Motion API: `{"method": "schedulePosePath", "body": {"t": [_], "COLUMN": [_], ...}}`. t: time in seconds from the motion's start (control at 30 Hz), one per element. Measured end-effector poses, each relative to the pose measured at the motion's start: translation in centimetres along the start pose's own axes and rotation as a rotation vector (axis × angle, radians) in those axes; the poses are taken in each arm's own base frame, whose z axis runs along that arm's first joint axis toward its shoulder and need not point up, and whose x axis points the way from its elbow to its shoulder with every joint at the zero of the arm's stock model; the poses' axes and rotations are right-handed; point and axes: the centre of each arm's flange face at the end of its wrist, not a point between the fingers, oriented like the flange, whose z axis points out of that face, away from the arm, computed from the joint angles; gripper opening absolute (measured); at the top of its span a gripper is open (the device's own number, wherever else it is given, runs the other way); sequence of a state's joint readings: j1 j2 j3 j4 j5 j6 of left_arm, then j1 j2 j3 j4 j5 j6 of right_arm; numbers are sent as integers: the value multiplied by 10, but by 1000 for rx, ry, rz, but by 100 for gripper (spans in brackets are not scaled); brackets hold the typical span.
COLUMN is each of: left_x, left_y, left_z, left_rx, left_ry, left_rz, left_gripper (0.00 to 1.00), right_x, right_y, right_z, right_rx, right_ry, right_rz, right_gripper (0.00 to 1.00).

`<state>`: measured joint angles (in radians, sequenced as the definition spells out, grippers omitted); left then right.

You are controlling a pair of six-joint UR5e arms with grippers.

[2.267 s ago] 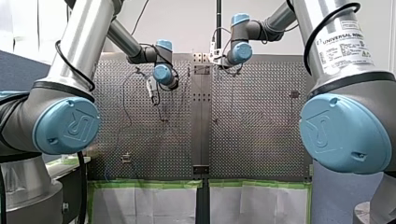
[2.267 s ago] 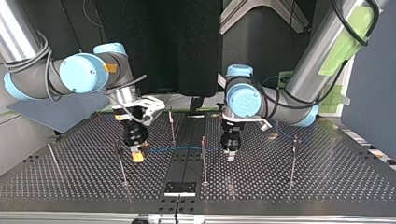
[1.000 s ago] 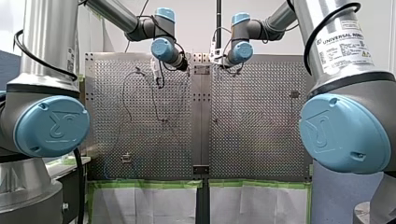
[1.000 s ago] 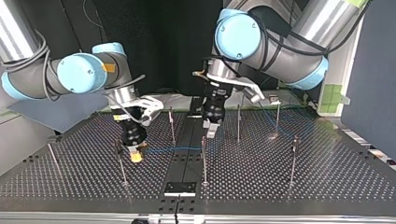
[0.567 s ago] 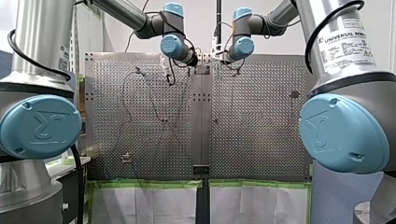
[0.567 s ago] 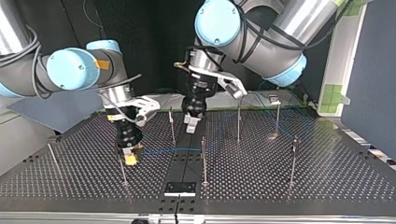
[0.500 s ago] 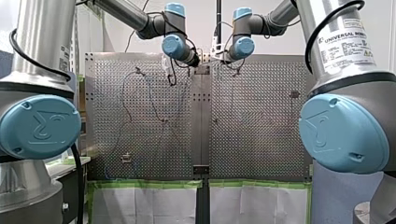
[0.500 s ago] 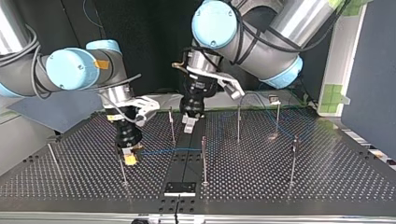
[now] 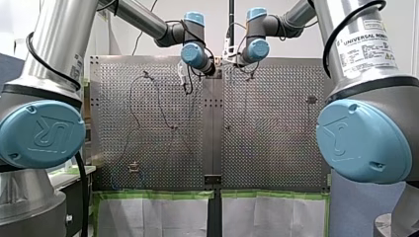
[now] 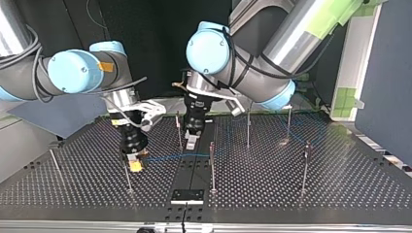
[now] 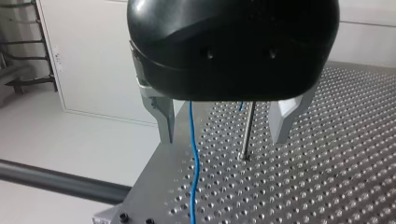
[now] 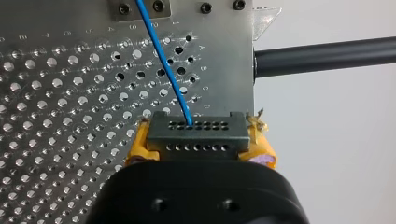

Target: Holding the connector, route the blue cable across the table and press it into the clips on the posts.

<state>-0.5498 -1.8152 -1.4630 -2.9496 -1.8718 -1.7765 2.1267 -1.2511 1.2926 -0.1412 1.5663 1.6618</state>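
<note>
Yellow pads [image 12: 140, 145] on the right gripper [image 12: 198, 140] are clamped hard on the connector [image 12: 196, 132], one pad at each end of it. It's a dark grey block with two rows of small holes facing out. The cable [image 12: 163, 60], thin and blue, comes out of one hole in the upper row. It runs straight away ahead of the gripper over the table [image 12: 56, 116].

Not much margin there. Just beside that gripper the perforated metal stops at a straight edge. Past it there's only a black bar [image 12: 327, 56] against a pale background.

Over to the left gripper [image 11: 224, 122]: rounded black body, two metal fingers [image 11: 163, 116] spread wide, gripping nothing. Two things stand in that gap. A thin steel post [image 11: 248, 130] rises upright from the table, nearer one finger, and I can see daylight on both sides of it. The cable passes nearer the other finger, apart from it too, and runs on under the gripper toward the table's corner.

From across the table, both grippers point down at the plate, with the cable stretched from the right one past the left. Ahead of the left gripper the shiny, dimpled surface lies open, row after row of round holes.
</note>
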Motion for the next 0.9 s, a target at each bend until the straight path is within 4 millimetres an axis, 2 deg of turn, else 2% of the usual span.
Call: {"method": "schedulePosePath", "body": {"t": [0.23,0.53,0.9], "left_x": [7,-12,6], "left_y": [-1,-2,-3], "left_z": [26,46,78], "left_rx": [-4,-5,-22], "left_ry": [-5,-48,-13], "left_rz": [-1,-14,-1], "left_gripper": [100,100,100], "right_x": [0,0,0], "right_y": [0,0,0], "right_z": [0,0,0], "right_rx": [0,0,0], "right_ry": [0,0,0], "right_rz": [0,0,0], "right_gripper": [0,0,0]}}
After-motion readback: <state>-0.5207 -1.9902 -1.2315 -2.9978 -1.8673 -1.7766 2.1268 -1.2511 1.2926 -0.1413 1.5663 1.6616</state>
